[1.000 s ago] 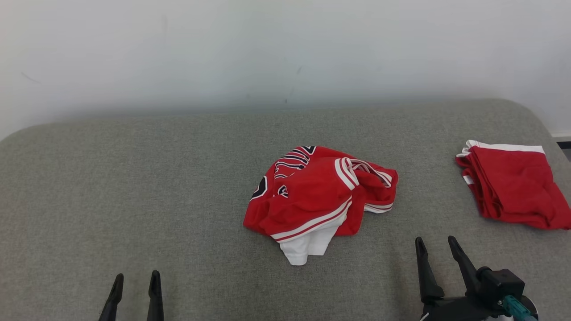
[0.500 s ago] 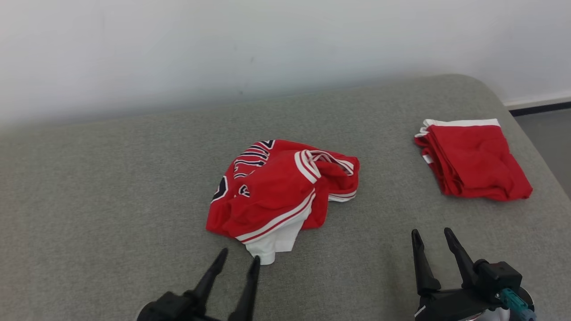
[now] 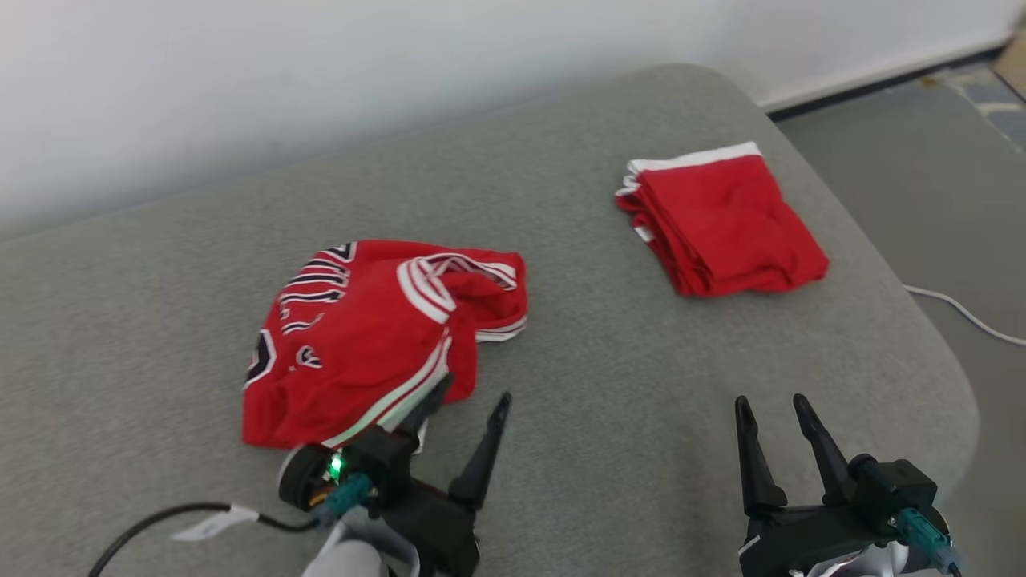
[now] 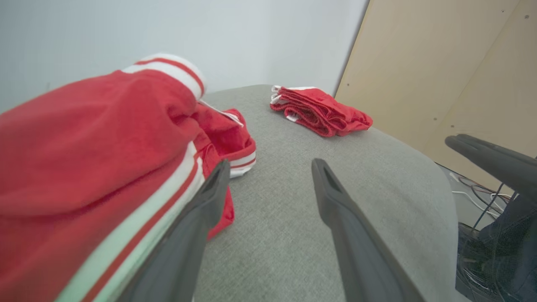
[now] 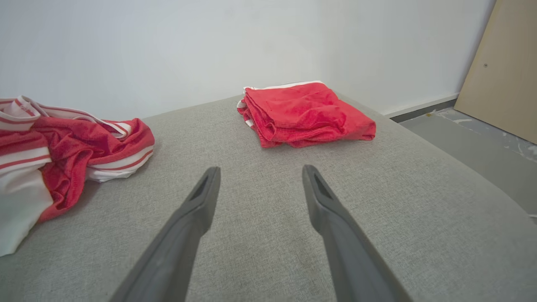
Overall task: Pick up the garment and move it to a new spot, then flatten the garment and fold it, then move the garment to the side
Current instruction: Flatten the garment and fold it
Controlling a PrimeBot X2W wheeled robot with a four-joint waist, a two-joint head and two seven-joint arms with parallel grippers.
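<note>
Nearest, the left end effector (image 3: pixel 473 391) was held with its fingers spread and nothing between them, one finger at the near hem of the garment (image 3: pixel 361 336). The right end effector (image 3: pixel 769 401) was likewise spread and empty, well apart from it. The garment, a crumpled red jersey trimmed in white-and-red stripes with dark lettering, was found left of centre on the grey worktop (image 3: pixel 601 361). Farther right, a folded red cloth (image 3: pixel 721 232) was seen.
</note>
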